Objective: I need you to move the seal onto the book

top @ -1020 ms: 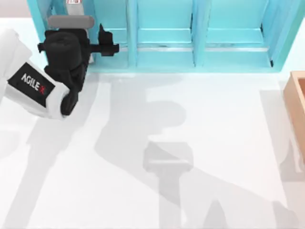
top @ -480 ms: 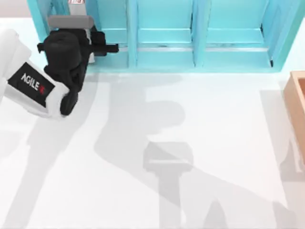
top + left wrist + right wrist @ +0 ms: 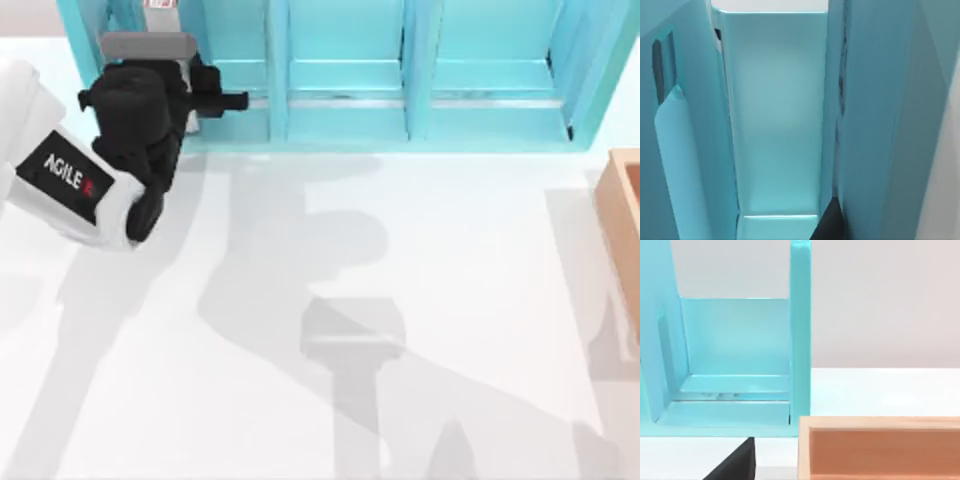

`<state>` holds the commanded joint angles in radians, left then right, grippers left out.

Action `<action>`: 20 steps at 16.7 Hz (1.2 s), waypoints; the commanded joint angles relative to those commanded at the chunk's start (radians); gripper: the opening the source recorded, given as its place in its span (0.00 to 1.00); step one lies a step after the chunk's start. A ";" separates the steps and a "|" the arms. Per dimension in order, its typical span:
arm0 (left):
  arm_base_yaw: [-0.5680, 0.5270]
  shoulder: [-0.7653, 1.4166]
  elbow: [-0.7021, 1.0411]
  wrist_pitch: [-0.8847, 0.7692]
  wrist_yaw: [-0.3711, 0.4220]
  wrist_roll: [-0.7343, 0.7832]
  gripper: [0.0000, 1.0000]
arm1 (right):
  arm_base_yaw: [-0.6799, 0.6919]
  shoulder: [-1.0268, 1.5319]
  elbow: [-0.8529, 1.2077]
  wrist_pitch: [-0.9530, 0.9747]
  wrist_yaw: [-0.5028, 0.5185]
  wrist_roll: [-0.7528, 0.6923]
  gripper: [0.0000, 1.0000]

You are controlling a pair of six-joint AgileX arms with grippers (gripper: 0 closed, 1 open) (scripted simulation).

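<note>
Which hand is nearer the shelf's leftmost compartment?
Left. The left hand sits at the mouth of the blue shelf unit's leftmost compartment; the right arm's wrist view faces the shelf's right end across the wooden box, far from it.

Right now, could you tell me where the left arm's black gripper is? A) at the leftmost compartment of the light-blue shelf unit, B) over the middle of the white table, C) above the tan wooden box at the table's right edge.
A: in the top view the left gripper reaches into the leftmost compartment of the light-blue shelf unit.
</note>
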<state>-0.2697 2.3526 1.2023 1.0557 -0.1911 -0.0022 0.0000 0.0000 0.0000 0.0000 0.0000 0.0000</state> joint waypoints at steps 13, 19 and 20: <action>-0.112 -0.732 -0.295 -0.420 -0.130 -0.008 0.00 | 0.000 0.000 0.000 0.000 0.000 0.000 1.00; -0.180 -1.101 -0.450 -0.645 -0.197 -0.016 0.00 | 0.000 0.000 0.000 0.000 0.000 0.000 1.00; -0.186 -1.128 -0.463 -0.664 -0.203 -0.017 0.00 | 0.000 0.000 0.000 0.000 0.000 0.000 1.00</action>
<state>-0.4561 1.2251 0.7394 0.3919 -0.3944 -0.0188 0.0000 0.0000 0.0000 0.0000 0.0000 0.0000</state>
